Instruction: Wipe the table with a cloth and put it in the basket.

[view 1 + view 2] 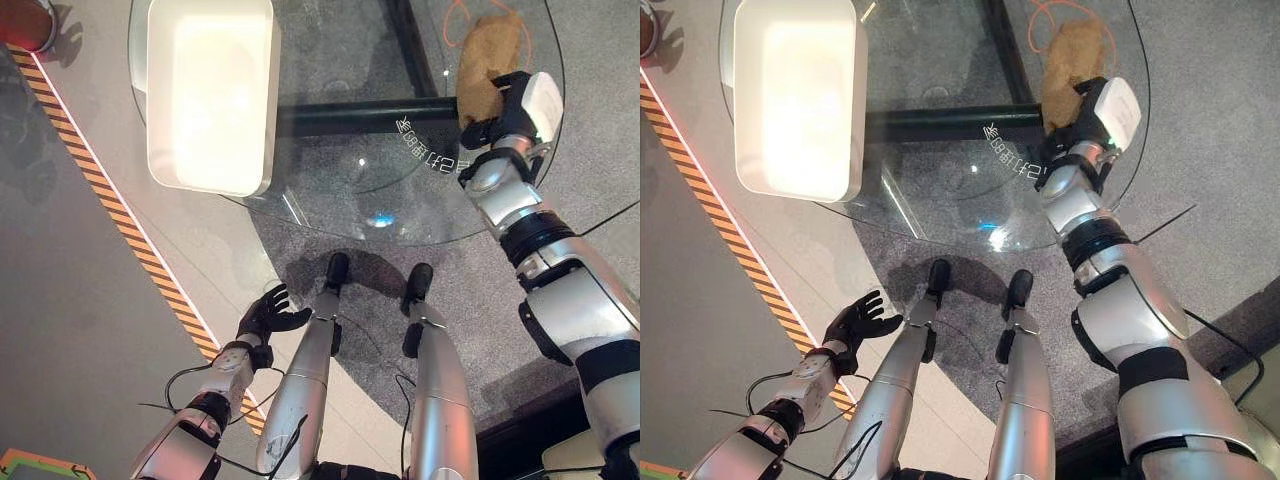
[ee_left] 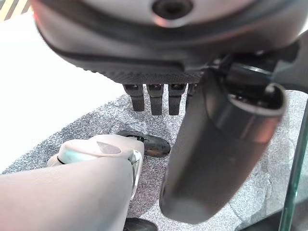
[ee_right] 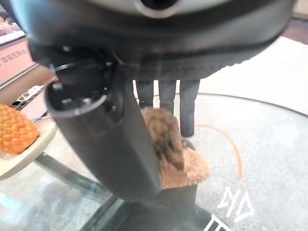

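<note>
A brown fluffy cloth (image 1: 490, 50) lies on the right side of the round glass table (image 1: 350, 180). My right hand (image 1: 525, 100) sits on the cloth's near end. In the right wrist view the cloth (image 3: 187, 168) bunches up between the thumb (image 3: 115, 144) and the fingers (image 3: 166, 96), and the hand is closing on it. A white rectangular basket (image 1: 210, 90) with nothing in it stands on the table's left side. My left hand (image 1: 268, 315) hangs low beside the table's near edge, open, with its fingers (image 2: 156, 98) relaxed and holding nothing.
A dark bar (image 1: 370, 110) runs under the glass between basket and cloth. Orange-and-black striped tape (image 1: 120, 220) crosses the floor at the left. A red object (image 1: 25, 20) sits at the far left corner. An orange pineapple-like thing (image 3: 14, 127) rests on a pale tray.
</note>
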### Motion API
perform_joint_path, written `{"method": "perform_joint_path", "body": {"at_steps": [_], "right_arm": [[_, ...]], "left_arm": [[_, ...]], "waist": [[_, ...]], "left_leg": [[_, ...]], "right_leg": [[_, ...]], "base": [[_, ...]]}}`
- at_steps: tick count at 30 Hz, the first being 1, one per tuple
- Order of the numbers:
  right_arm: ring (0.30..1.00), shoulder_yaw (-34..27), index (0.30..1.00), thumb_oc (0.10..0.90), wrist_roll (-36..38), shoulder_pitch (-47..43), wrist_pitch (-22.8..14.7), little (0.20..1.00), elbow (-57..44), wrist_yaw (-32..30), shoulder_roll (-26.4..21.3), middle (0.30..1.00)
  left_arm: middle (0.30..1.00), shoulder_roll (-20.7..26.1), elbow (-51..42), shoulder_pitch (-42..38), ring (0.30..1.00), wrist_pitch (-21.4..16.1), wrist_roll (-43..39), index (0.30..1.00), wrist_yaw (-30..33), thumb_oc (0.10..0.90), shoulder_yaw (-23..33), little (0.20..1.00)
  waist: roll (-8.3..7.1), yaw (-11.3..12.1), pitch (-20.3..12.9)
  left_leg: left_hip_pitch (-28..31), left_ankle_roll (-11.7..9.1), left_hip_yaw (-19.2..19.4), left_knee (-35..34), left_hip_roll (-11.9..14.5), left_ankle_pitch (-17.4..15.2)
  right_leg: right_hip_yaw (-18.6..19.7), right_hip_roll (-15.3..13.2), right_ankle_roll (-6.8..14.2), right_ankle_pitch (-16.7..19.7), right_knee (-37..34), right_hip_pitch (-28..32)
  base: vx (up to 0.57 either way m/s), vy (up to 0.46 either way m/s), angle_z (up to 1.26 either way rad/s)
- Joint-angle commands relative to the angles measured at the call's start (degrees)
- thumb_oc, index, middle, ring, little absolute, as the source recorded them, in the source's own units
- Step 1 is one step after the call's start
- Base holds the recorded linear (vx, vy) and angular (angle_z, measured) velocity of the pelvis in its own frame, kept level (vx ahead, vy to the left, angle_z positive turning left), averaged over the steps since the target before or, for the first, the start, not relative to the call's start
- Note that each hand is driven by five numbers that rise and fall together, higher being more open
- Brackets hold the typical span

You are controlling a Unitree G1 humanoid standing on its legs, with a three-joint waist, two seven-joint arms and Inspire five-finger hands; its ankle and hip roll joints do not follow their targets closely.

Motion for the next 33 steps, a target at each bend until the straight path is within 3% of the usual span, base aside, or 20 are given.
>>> {"method": "perform_joint_path", "body": {"at_steps": [1,22,33], "right_arm": [[0.300,3.1,0.300,0.100,0.4,-2.7,-1.3,0.200,1.5,1.2,-1.3,0.300],[0.300,2.9,0.300,0.100,-1.5,-2.5,-3.2,0.200,-1.4,0.7,-1.5,0.300],[0.300,6.0,0.300,0.100,-7.4,-1.5,-4.9,0.200,-12.3,4.3,1.1,0.300]], "left_arm": [[0.900,1.4,-0.4,1.8,0.900,-0.6,-2.2,0.900,-0.6,0.800,-0.6,0.900],[0.900,1.7,-0.5,1.1,0.900,-0.2,-2.0,0.900,-0.7,0.800,-0.4,0.900],[0.900,1.5,-1.6,0.9,0.900,0.2,-0.8,0.900,0.0,0.800,0.1,0.900]], "waist": [[3.53,0.9,-1.1],[3.40,0.4,-1.1],[3.11,0.3,-1.1]], "left_leg": [[-0.8,3.7,5.1,1.6,-3.1,-2.3],[-0.4,3.6,5.9,1.1,-2.9,-2.2],[-0.2,3.3,5.8,0.6,-3.1,-1.9]], "right_leg": [[-4.0,2.1,0.1,-1.4,-1.2,-0.1],[-4.5,1.8,0.4,-1.0,-1.7,0.1],[-4.9,1.8,0.3,-0.9,-2.0,0.3]], "base": [[0.00,0.000,0.00],[0.00,0.000,0.00],[0.00,0.000,0.00]]}}
